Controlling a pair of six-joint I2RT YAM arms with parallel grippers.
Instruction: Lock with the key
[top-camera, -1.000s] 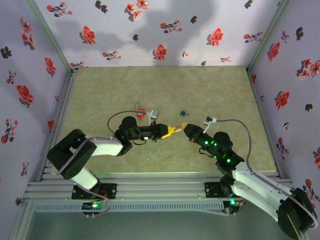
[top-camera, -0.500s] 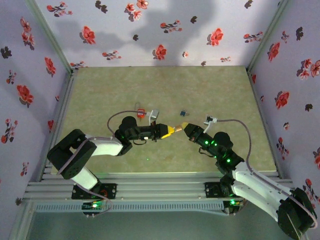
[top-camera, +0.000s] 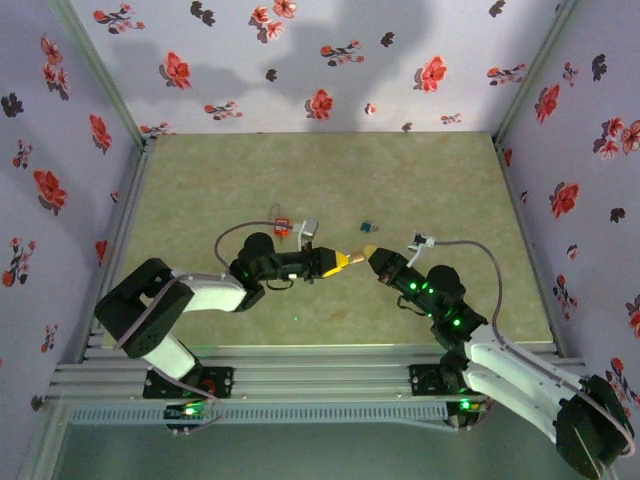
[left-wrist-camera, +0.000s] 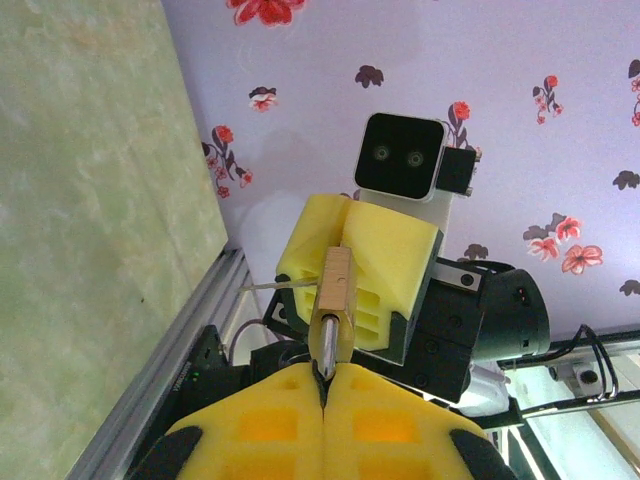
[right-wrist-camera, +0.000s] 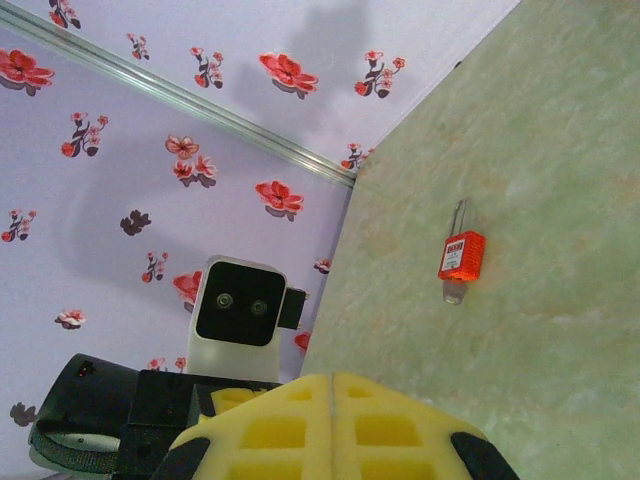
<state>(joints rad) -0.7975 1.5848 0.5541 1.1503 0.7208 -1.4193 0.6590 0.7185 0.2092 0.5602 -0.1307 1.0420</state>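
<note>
My left gripper (left-wrist-camera: 325, 372) is shut on the silver shackle of a small brass padlock (left-wrist-camera: 335, 290), which points straight at my right gripper (left-wrist-camera: 347, 225). The padlock's far end meets the tips of the right pads. In the top view the two grippers, left (top-camera: 347, 260) and right (top-camera: 371, 254), meet tip to tip above the table's middle. My right gripper (right-wrist-camera: 332, 378) is shut, and its own pads hide whatever lies at their tips. A small bluish item (top-camera: 368, 227) lies just behind them, too small to tell whether it is the key.
A red padlock (top-camera: 282, 226) lies flat on the green table (top-camera: 420, 180) behind my left arm, also seen as the red padlock (right-wrist-camera: 460, 255) with its shackle pointing away. Flowered walls (top-camera: 300, 60) close in three sides. A metal rail (top-camera: 300, 375) runs along the near edge.
</note>
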